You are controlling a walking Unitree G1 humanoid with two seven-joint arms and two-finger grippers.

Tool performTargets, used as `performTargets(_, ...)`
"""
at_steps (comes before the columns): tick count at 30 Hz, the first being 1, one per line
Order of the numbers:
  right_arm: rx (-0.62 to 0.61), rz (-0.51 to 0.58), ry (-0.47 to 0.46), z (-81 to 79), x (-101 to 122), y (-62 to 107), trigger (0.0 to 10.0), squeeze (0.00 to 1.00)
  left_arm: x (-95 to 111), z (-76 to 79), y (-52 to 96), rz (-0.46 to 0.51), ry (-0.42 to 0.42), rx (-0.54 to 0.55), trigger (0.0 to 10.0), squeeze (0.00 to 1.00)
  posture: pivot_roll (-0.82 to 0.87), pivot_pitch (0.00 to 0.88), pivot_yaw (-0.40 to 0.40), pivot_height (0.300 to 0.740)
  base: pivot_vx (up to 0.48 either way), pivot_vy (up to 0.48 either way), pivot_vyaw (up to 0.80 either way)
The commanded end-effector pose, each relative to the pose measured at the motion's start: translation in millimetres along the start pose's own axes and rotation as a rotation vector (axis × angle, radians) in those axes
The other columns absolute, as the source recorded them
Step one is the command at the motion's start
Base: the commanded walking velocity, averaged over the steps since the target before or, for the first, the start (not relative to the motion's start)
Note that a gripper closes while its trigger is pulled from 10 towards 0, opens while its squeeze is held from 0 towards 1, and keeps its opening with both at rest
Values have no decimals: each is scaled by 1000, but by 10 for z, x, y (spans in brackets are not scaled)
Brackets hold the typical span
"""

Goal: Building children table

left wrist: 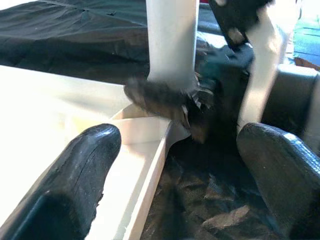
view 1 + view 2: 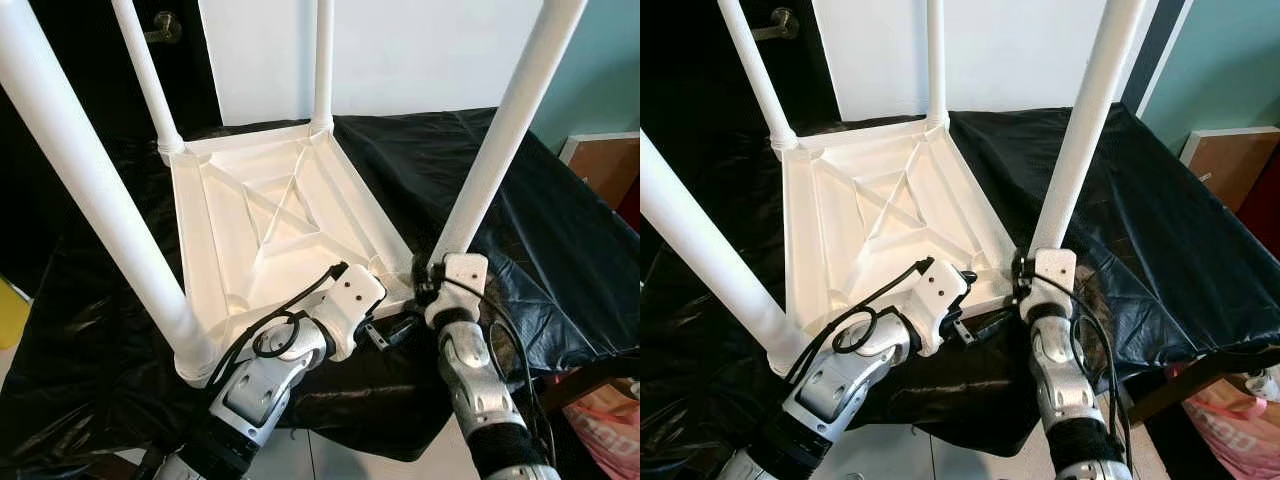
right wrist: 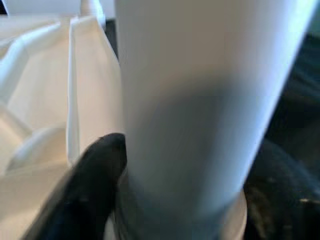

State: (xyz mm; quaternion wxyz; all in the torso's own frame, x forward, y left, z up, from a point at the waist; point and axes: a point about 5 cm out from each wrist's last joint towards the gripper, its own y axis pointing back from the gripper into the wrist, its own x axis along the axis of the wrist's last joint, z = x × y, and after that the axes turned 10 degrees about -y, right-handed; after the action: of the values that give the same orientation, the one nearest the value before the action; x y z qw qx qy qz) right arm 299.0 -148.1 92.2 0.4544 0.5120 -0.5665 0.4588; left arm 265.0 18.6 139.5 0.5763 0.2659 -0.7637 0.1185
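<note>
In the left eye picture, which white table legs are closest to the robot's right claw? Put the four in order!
1. Near right leg: the right claw grips its base.
2. Near left leg: across the table's front edge, on the robot's left.
3. Far right leg: at the back corner.
4. Far left leg: back corner, diagonally opposite.

Two long black fingers [image 1: 75,175] of the left gripper [image 1: 175,175] stood spread apart, one over the white plastic tabletop rim [image 1: 145,165], the other over crinkled black plastic sheeting [image 1: 200,210]. Beyond, a white cylindrical leg [image 1: 172,40] rose from the rim's corner, its base blurred.
</note>
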Motion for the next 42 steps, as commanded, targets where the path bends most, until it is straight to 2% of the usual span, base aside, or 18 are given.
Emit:
performTargets(1, 41, -9, 1, 38, -9, 35, 10000, 1000, 12, 13, -8, 2, -14, -47, 10000, 0, -152, 43, -21, 740, 0, 0, 0)
performTargets(3, 41, -9, 1, 38, -9, 35, 10000, 1000, 12, 13, -8, 2, -14, -47, 10000, 0, -152, 43, -21, 740, 0, 0, 0)
performTargets(4, 98, 4, -5, 79, 25, 86, 10000, 1000, 15, 16, -11, 5, -14, -55, 10000, 0, -166, 45, -18, 740, 0, 0, 0)
performTargets(5, 98, 4, -5, 79, 25, 86, 10000, 1000, 15, 16, -11, 5, -14, -55, 10000, 0, -166, 45, -18, 740, 0, 0, 0)
performTargets(8, 190, 21, 5, 210, 92, 167, 10000, 1000, 15, 27, -31, 6, -19, -68, 10000, 0, -175, 50, -18, 740, 0, 0, 0)
performTargets(13, 291, 18, 37, 359, 204, 143, 10000, 1000, 51, 38, -27, 20, -16, -79, 10000, 0, -180, 51, -22, 740, 0, 0, 0)
performTargets(14, 332, 8, 52, 380, 235, 103, 10000, 541, 35, 44, -22, 10, -22, -82, 10000, 0, -181, 47, -19, 740, 0, 0, 0)
performTargets(15, 332, 8, 52, 380, 235, 103, 10000, 541, 35, 44, -22, 10, -22, -82, 10000, 0, -181, 47, -19, 740, 0, 0, 0)
performTargets(16, 380, 0, 65, 389, 279, 44, 10000, 0, 38, 55, -18, 9, -23, -87, 10000, 0, -181, 46, -13, 740, 0, 0, 0)
performTargets(21, 485, -40, 113, 386, 336, -97, 10000, 0, 42, 78, -14, 8, -38, -114, 10000, 0, -171, 39, -14, 740, 0, 0, 0)
performTargets(24, 545, -85, 161, 336, 307, -212, 10000, 0, 16, 30, -2, -4, -47, -102, 10000, 0, -147, 4, -27, 740, 0, 0, 0)
performTargets(31, 590, -113, 173, 274, 266, -250, 10000, 0, 24, 1, -11, -3, -52, -91, 10000, 0, -142, 0, -31, 740, 0, 0, 0)
performTargets(32, 601, -126, 175, 255, 239, -256, 0, 0, 25, -4, -22, -5, -59, -88, 10000, 0, -134, 0, -33, 740, 0, 0, 0)
performTargets(42, 626, -179, 171, 263, 124, -238, 0, 0, 28, -17, -21, -7, -68, -80, 10000, 0, -122, 0, -40, 740, 0, 0, 0)
